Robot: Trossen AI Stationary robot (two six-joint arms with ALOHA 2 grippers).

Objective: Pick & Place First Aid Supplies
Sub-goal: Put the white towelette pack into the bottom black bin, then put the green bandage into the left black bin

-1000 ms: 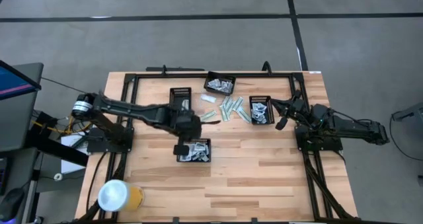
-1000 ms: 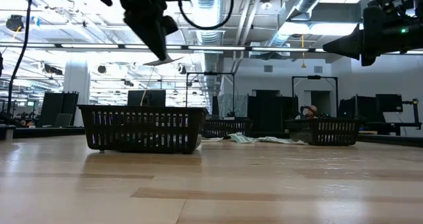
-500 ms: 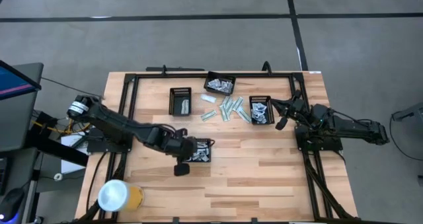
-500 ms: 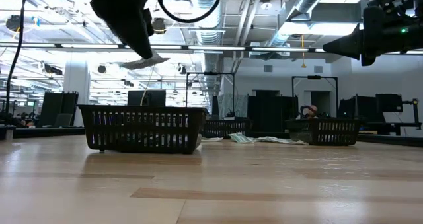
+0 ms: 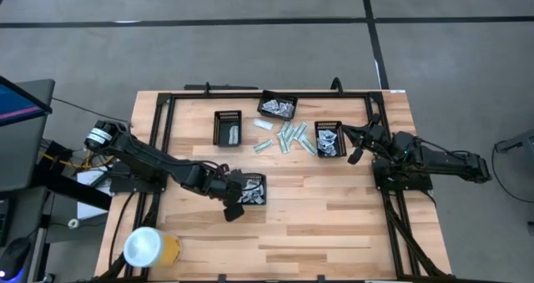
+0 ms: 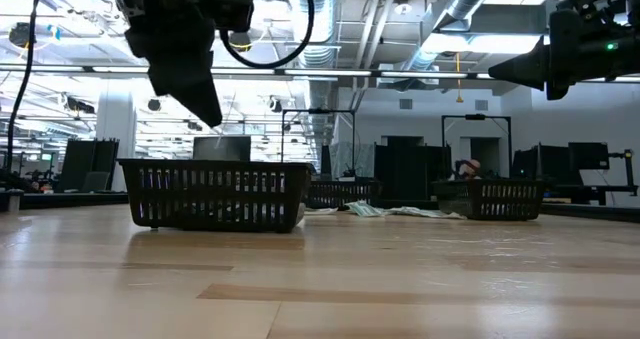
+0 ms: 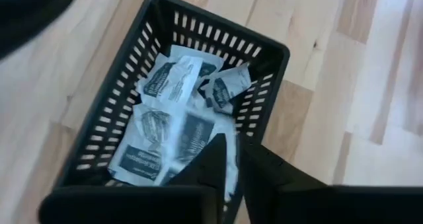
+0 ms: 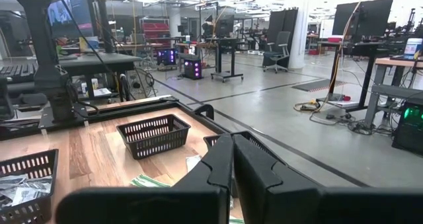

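Two dark fingers of the left gripper (image 7: 228,159) stood a narrow slit apart, with a pale blurred sachet (image 7: 230,163) showing in the gap; whether they clamped it or had let it go could not be told. Directly beneath lay the near black mesh tray (image 7: 267,85), holding a loose heap of white sachets with dark print (image 7: 173,78). From above, the left gripper (image 5: 233,199) hung over that tray's edge nearest the left arm's base, and the level view set it just above the rim (image 6: 215,163). Judged step: dropping one sachet into this tray. To do it well, the jaws should part only while centred over the heap, not the wall, and stay low so that the light packet cannot drift out. Further off, slim green-white strips (image 5: 288,136) lay loose on the wooden table (image 5: 334,233) between three other trays, two with sachets and one (image 5: 227,126) nearly bare. Right gripper (image 5: 356,143), fingers together on nothing, waited beside the rightmost tray (image 5: 329,138).
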